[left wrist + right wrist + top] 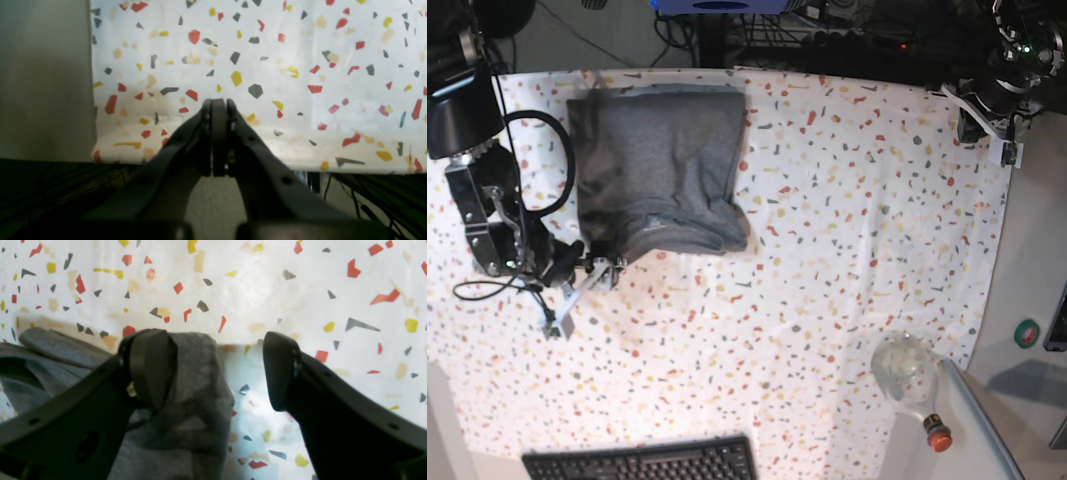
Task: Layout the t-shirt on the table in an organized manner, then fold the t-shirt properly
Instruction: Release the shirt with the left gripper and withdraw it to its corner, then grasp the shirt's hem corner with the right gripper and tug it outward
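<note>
The grey t-shirt lies in a loose, uneven shape on the far left part of the speckled table. My right gripper sits at the shirt's near left corner. In the right wrist view the right gripper is open, and a fold of the t-shirt rests against the inner side of its left finger, unclamped. The other finger stands apart over bare table. My left gripper is shut on nothing, above the table by its edge; in the base view the left gripper is at the far right corner.
A clear plastic bottle with a red cap lies at the table's near right. A black keyboard sits at the near edge. A grey side surface runs along the right. Cables hang near the right arm.
</note>
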Available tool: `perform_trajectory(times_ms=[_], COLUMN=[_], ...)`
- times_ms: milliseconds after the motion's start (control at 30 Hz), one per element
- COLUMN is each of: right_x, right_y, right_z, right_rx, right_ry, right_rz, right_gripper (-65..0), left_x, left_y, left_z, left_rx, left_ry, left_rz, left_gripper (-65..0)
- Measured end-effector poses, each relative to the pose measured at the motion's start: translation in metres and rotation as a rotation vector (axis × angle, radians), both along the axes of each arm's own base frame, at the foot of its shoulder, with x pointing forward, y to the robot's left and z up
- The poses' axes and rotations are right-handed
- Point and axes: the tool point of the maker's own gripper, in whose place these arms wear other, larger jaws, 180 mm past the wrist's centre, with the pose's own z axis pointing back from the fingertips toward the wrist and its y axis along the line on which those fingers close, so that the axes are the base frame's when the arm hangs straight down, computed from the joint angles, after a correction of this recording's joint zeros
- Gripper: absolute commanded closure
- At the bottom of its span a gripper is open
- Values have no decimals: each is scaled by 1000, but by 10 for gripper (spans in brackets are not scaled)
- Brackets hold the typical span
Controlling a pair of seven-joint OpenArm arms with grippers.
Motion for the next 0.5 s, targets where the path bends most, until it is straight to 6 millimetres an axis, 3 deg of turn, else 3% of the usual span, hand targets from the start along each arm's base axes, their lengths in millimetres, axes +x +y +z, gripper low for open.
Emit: perform_trajectory(times_ms=[167,233,400,500], right_x=[-1,-1,-5,-12], right_y=[11,11,4,-3], right_z=[-3,-2,-11,-21], right_rx=[19,21,10,2], right_ry=[8,7,32,67], right_rz=[4,3,-13,-33], right_gripper=[-389,-312,0,0], left_x=[0,0,-1,0], left_y=[0,0,1,2], left_z=[0,0,-3,-7], left_rx=[0,0,-5,-12], left_ry=[-1,0,7,13], left_rz=[0,0,5,14], left_gripper=[0,0,0,0])
